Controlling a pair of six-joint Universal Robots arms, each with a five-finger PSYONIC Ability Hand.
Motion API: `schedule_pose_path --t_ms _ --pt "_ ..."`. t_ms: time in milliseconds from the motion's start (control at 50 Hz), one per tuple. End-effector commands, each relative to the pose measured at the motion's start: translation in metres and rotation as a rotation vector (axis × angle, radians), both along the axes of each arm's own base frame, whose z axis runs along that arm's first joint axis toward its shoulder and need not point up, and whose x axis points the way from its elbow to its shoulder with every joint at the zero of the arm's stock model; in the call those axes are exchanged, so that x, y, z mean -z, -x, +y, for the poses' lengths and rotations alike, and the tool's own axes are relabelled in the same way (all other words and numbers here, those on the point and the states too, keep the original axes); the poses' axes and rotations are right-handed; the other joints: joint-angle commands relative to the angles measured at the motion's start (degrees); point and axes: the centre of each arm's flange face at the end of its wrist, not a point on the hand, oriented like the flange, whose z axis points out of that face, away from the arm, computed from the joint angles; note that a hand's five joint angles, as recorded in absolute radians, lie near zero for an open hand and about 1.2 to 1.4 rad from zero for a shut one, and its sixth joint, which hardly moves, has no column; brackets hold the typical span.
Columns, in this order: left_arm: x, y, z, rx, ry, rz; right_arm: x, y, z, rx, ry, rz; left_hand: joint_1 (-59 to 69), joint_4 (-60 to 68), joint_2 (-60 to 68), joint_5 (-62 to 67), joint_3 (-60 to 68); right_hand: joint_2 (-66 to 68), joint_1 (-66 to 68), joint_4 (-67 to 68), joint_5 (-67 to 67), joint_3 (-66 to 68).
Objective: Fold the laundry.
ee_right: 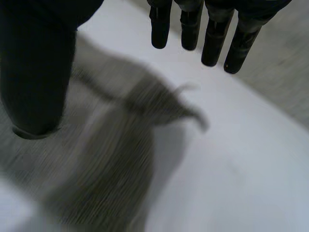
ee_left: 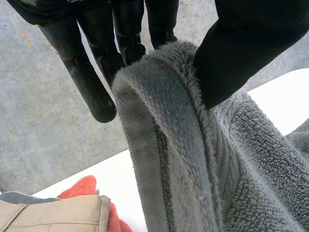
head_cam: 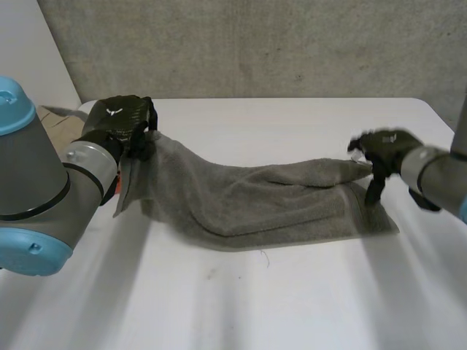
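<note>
A grey towel [head_cam: 248, 200] lies stretched across the white table [head_cam: 292, 299], its left end raised. My left hand [head_cam: 120, 120] holds that raised end: in the left wrist view its thumb [ee_left: 241, 53] and fingers [ee_left: 120, 38] pinch the hemmed edge of the towel [ee_left: 183, 154]. My right hand [head_cam: 383, 153] hovers at the towel's right end, just above the folded-over corner. In the right wrist view its fingers [ee_right: 212, 38] are straight and spread from the thumb [ee_right: 36, 72], and the towel's corner [ee_right: 159, 104] lies on the table below them, free of the hand.
A beige garment [ee_left: 48, 212] and a red cloth [ee_left: 82, 188] lie at the table's far left corner, behind my left hand. A grey wall [head_cam: 255, 44] runs along the back of the table. Bare tabletop spreads in front of the towel.
</note>
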Motion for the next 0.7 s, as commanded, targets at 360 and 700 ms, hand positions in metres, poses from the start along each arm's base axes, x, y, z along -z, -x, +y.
schedule_pose_path --t_ms 360,700 --pt "0.024 -0.009 -0.012 -0.035 -0.063 -0.028 0.079 0.016 -0.002 -0.118 0.027 0.069 15.4 11.1 11.2 13.8 11.7 13.2 15.9 13.8 12.9 13.4" --pt "0.026 -0.008 -0.013 -0.035 -0.068 -0.028 0.085 0.011 -0.019 -0.123 0.051 0.074 15.4 11.1 11.2 13.8 11.7 26.6 29.3 27.2 26.4 26.8"
